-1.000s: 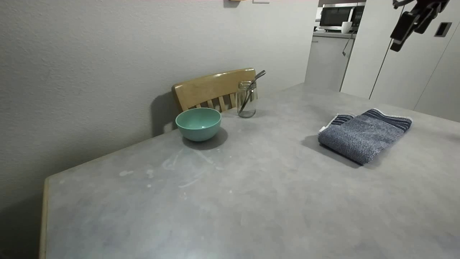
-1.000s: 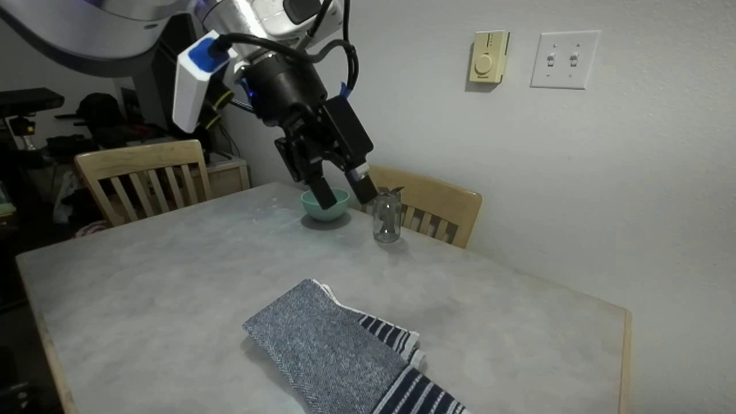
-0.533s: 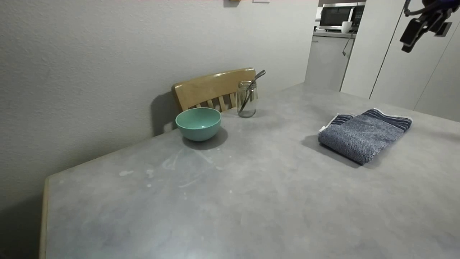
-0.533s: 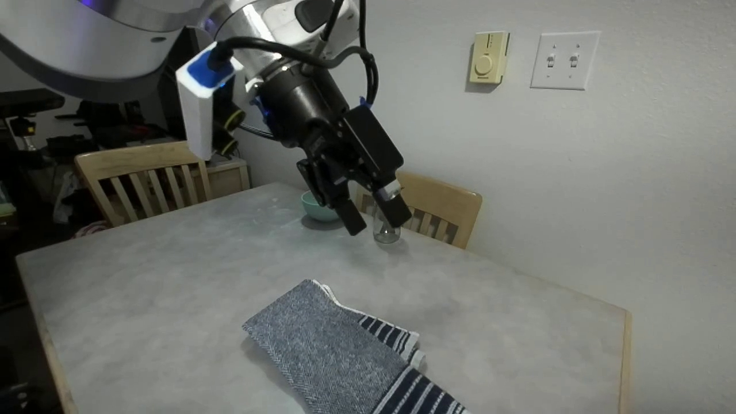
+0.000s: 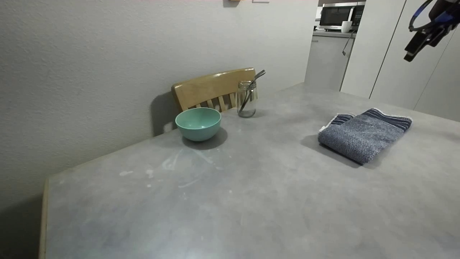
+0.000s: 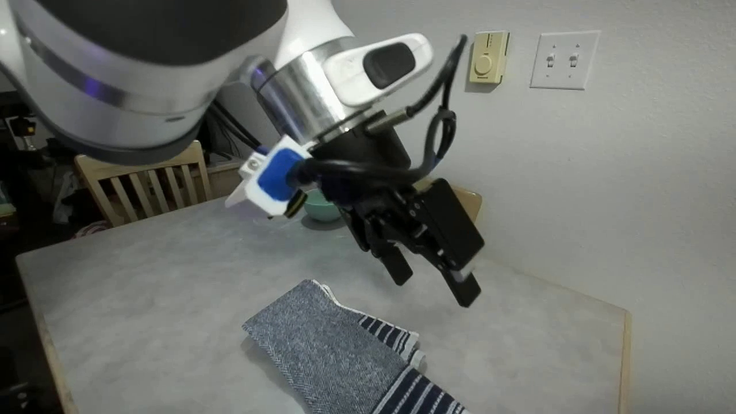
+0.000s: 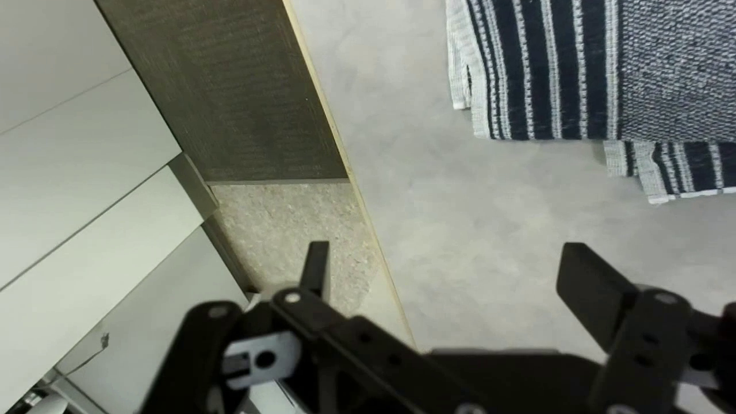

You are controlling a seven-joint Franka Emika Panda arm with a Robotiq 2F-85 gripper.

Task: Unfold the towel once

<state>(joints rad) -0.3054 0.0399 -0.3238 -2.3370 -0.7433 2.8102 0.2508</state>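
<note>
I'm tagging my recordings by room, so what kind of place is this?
Probably an eating area near a kitchenette: a wooden chair stands at the table, and a microwave sits on a counter beyond.

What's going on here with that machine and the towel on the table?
A robot arm has been given a small chore: unfold the towel once. At this moment it isn't handling anything. Its fingers are spread open with nothing between them, in the air and apart from the cloth. The towel lies folded on the grey table. A teal bowl and a glass jar stand on the same table, away from the towel.
</note>
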